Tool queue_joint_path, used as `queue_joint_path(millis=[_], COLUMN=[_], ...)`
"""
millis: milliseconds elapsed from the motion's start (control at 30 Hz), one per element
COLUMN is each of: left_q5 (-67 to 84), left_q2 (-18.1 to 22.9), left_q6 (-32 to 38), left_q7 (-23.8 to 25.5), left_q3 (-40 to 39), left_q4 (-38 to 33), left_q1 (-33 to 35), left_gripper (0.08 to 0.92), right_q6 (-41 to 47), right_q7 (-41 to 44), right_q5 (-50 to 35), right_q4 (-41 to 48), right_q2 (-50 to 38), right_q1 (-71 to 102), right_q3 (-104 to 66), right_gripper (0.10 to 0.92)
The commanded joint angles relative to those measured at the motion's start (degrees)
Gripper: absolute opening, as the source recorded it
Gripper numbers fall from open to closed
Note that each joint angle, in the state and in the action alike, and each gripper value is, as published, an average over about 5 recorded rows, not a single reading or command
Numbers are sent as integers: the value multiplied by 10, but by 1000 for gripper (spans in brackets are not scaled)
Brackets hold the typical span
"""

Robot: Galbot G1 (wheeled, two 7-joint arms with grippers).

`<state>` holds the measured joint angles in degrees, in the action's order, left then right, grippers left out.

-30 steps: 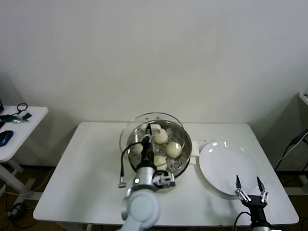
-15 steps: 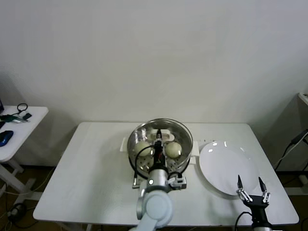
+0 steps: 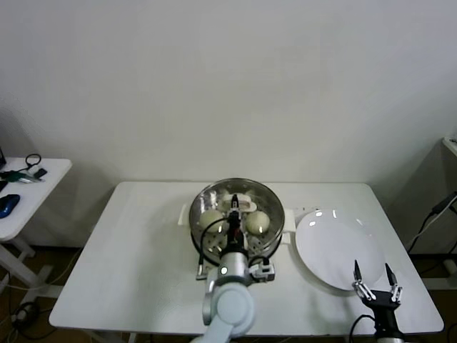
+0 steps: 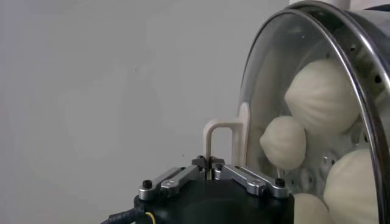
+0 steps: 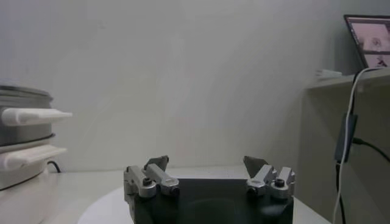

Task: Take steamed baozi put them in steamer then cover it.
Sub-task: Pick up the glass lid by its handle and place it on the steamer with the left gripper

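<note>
The steamer (image 3: 275,237) stands mid-table on its cream-white pot base. The cover (image 3: 214,194) lies on top of it. Baozi (image 3: 258,221) show through the glass, and in the left wrist view (image 4: 322,94) too. My left gripper (image 3: 233,205) reaches over the steamer and is shut on the cover's cream-white handle (image 4: 214,131); it shows in the left wrist view (image 4: 209,165), with the glass cover (image 4: 274,67) beside it. My right gripper (image 3: 375,274) is open and empty at the table's front right edge; it also shows in the right wrist view (image 5: 207,164).
A flat white plate (image 3: 335,246) lies right of the steamer, just beyond my right gripper. The steamer's side handles (image 5: 36,114) show in the right wrist view. A small side table (image 3: 21,193) with cables stands far left.
My left gripper carried the cover from a tilted position left of centre to the right and down onto the steamer. In the last half second it hardly moved. The right gripper stays parked.
</note>
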<state>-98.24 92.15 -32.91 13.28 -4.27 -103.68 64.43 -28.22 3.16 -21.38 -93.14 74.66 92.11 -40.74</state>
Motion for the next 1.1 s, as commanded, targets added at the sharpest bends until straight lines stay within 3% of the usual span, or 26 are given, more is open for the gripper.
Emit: queue_joint_path(millis=[33,500,767,933,1100], left_q5=[-10,34,125,255,425], left_q2=[-1,-19,-50,-83,-131], left_q6=[4,-2,1,40,118], left_q7=[-5,0,-21,-87,-156], left_q3=[6,-15,-21,2,88], left_q4=[16,-37,-103,-168,-218], left_q1=[1,22,37,60,121], left_gripper=[130,156,377,516,663], right_q6=[-4,0,11,16,25], right_q7=[2,6,6,-17,-23], right_q5=[1,3,0,-20,-22], right_q4=[0,-1,-5,-14,-22], right_q2=[2,5,5,1,-2], right_q1=[0,0,1,8,11], right_q3=[-2,0,0,7,10], right_gripper=[823,823,823,823,823])
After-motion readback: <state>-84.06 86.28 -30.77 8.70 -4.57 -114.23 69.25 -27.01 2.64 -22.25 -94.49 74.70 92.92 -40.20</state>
